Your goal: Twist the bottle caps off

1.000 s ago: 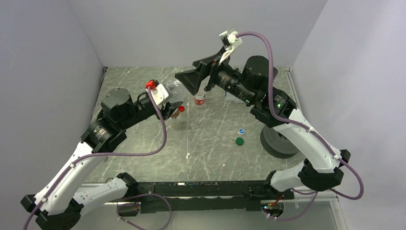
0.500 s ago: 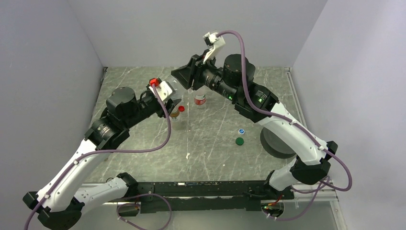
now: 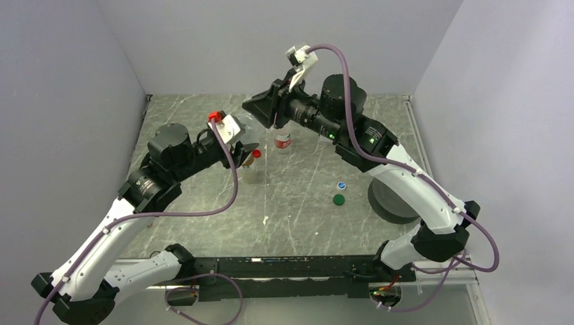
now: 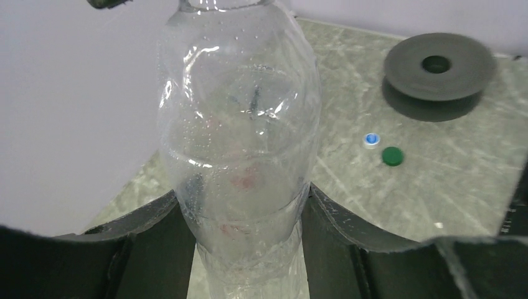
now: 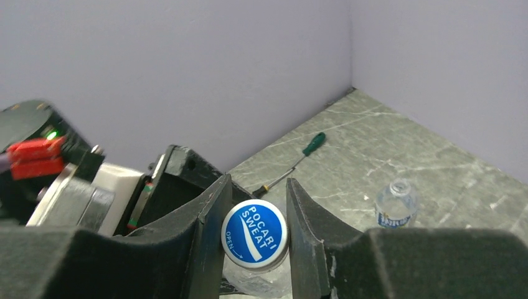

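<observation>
Upper middle of the overhead view: the left hand [image 4: 244, 215] is clamped around the lower body of the clear bottle [image 4: 240, 124]. The right hand [image 5: 256, 208] is narrowed onto the bottle's blue-and-white cap [image 5: 254, 233], touching both sides. A green cap [image 3: 338, 199] lies on the bench [image 3: 298, 223].

The table [image 3: 304, 203] is lit evenly from above. A dark shadow is cast beside the grey disc [image 4: 464, 62]. Bright spots are seen on the clear bottle [image 4: 240, 137]. The blue cap [image 5: 254, 233] is sharp, and the fingers [image 5: 309, 240] beside it are sharp too.
</observation>
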`<state>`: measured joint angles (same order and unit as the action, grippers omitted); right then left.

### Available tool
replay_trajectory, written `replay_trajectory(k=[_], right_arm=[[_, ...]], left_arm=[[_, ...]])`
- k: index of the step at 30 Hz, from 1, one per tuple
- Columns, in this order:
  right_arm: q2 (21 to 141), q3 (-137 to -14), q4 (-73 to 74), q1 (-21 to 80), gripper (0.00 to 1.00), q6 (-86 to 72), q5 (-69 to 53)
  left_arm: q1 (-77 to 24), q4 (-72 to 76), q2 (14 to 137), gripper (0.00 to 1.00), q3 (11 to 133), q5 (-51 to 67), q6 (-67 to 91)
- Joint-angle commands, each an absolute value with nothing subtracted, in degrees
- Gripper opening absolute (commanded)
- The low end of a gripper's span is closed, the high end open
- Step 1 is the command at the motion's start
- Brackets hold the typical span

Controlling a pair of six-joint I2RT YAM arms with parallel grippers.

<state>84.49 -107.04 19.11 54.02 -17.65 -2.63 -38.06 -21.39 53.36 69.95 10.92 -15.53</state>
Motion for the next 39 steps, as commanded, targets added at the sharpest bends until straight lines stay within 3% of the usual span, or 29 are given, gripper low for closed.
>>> replay_trajectory(k=[1, 7, 12, 17, 19, 22, 23, 31, 39], right_arm=[[81.22, -107.13, 10.73, 52.91, 0.01, -13.84, -21.1], [80.98, -106.8, 8.16, 50.72, 0.02, -14.93, -41.36], [80.15, -103.24, 3.26, 50.15, 0.03, -16.53, -54.15], [81.03, -105.17, 7.22, 49.42, 0.12, -14.92, -55.4], [80.7, -105.81, 9.8, 49.16, 0.29, -13.68, -52.72], [78.78, -104.94, 13.19, 49.0, 0.86, -12.19, -37.77], [77.91, -104.0, 13.4, 48.96, 0.98, -12.28, -32.46], [75.76, -103.21, 17.3, 48.96, 1.0, -17.55, -8.75], [77.4, -103.61, 17.95, 49.04, 0.98, -22.55, -6.85]], left_arm=[[-38.32, -22.22, 52.25, 0.29, 72.4, 26.91, -10.35], [-38.32, -24.64, 52.99, 0.29, 74.92, 43.63, -7.1], [-38.32, -25.9, 53.17, 0.28, 76.06, 45.31, -7.24], [-38.32, -26.24, 52.88, 0.27, 76.04, 44.27, -8.02], [-38.32, -26.22, 52.76, 0.26, 75.88, 43.43, -8.62], [-38.3, -26.03, 52.5, 0.26, 75.53, 40.39, -9.68], [-38.31, -25.72, 52.33, 0.26, 75.32, 38.81, -10.01], [-38.32, -22.04, 52.18, 0.26, 72.75, 18.59, -14.06], [-38.32, -20.68, 52.65, 0.27, 71.13, 9.8, -16.5]])
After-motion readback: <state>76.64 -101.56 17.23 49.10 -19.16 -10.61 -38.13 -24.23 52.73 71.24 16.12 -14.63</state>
